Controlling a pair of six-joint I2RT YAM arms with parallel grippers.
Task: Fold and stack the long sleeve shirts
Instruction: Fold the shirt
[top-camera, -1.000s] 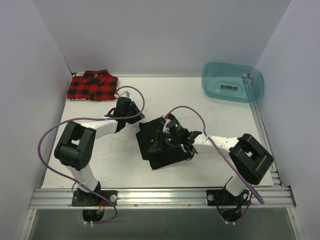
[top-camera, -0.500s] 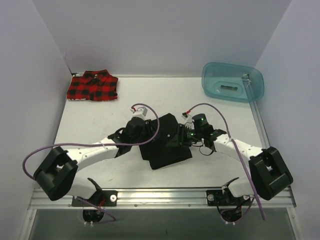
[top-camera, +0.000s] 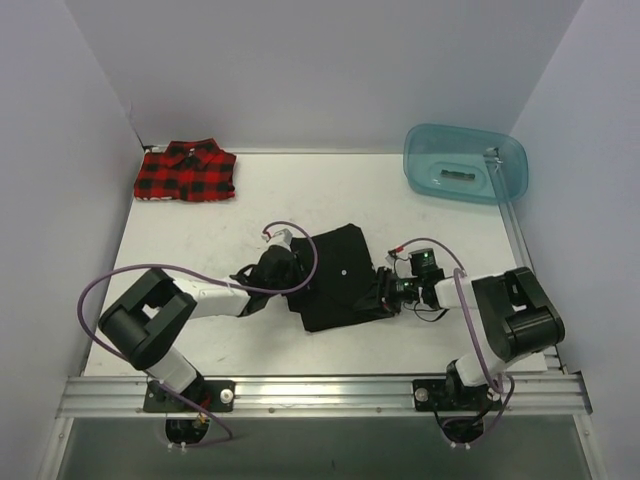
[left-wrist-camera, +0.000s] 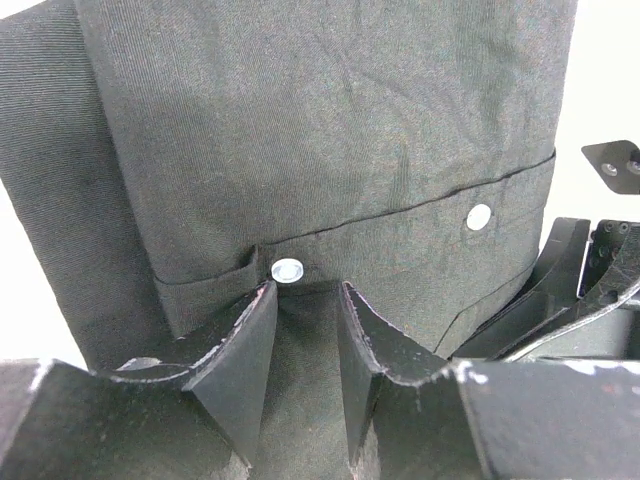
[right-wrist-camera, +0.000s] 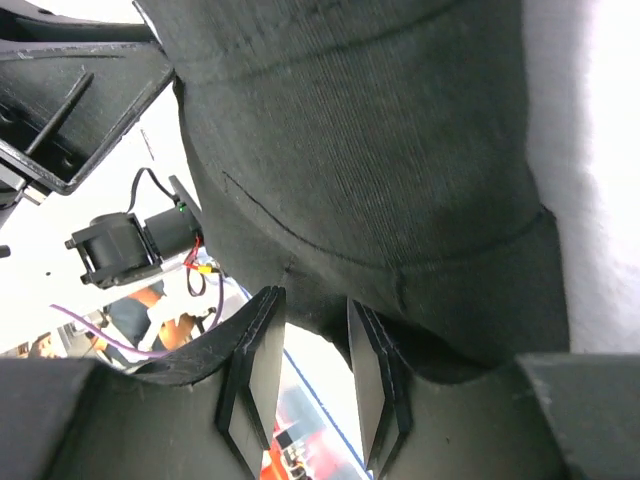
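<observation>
Black cloth lies mid-tabletop in the top view: the black shirt (top-camera: 340, 270), folded into a rough block, sits between the two grippers. The left gripper (top-camera: 293, 280) lies low at its left edge and the right gripper (top-camera: 383, 297) at its right edge, each touching the fabric. The plaid shirt (top-camera: 186, 172) lies folded well beyond the left gripper, in the far left corner of the tabletop (top-camera: 200, 230). A teal tub (top-camera: 430, 150) stands well beyond the right gripper, in the far right corner. A purple cable (top-camera: 100, 290) loops out beside the left arm and over the cloth's left edge.

In the left wrist view, the left gripper (left-wrist-camera: 307, 300) has its fingers a little apart with black fabric filling the gap. I cannot tell whether they pinch it. A white button (left-wrist-camera: 287, 268) sits just at the tip of one finger on the button strip, with a second button (left-wrist-camera: 479, 215) further along it. Black parts of the other arm crowd the shirt's far side.

In the right wrist view, the right gripper (right-wrist-camera: 312, 305) also stands part-way apart. The shirt bulges over and just ahead of its fingertips, hiding the tabletop, and light shows through the gap lower down. Whether it grips cannot be told. The left arm's black frame (right-wrist-camera: 70, 90) stands ahead, across the cloth.
</observation>
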